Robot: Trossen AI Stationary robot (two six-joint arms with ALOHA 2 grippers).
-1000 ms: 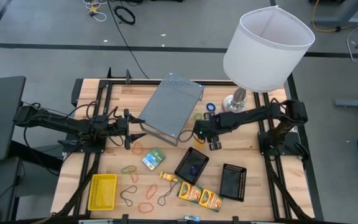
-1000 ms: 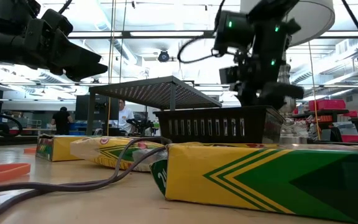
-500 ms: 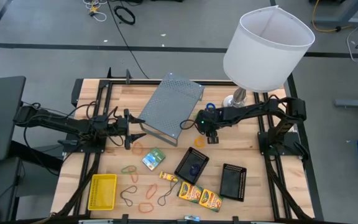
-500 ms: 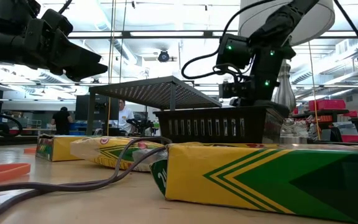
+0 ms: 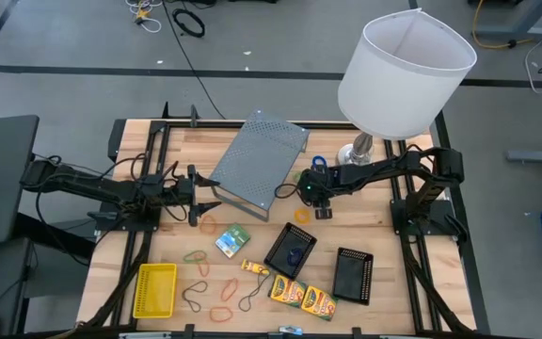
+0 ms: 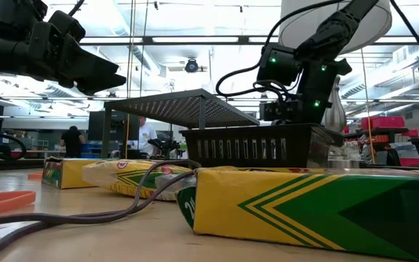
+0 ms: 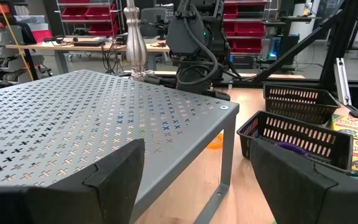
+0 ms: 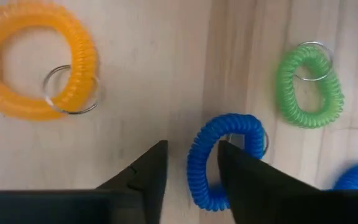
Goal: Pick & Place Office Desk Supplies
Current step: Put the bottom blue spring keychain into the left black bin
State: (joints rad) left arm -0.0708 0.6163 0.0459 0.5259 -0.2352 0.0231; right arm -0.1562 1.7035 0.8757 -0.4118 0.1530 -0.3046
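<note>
My right gripper (image 8: 191, 152) points down over the table beside the lamp base, open. Its fingers straddle one side of a blue coil loop (image 8: 229, 123): one finger stands inside the ring, one outside. An orange coil loop (image 8: 36, 62) and a green one (image 8: 309, 87) lie flat on the wood nearby. In the high view the right gripper (image 5: 311, 193) hides the blue loop. My left gripper (image 5: 205, 195) waits level and open at the grey perforated shelf (image 5: 262, 160). My right gripper has the near side of the blue loop's band (image 8: 199, 169) between its fingers, coming from above. A gap shows between the outer finger (image 8: 151, 168) and the band. Whether the inner finger (image 8: 241, 174) touches it, I cannot tell. The loop lies flat on the table.
The white-shaded lamp (image 5: 405, 71) stands over the far right. Toward the near edge lie two black mesh trays (image 5: 290, 250) (image 5: 353, 273), crayon boxes (image 5: 301, 295), a green-white packet (image 5: 232, 241), a yellow basket (image 5: 155, 288) and several loose band loops (image 5: 196, 256).
My right gripper has come down and gone a little toward the table's far edge, tipping further downward, most of it in the first half second. It now sits low over the loops by the lamp base.
</note>
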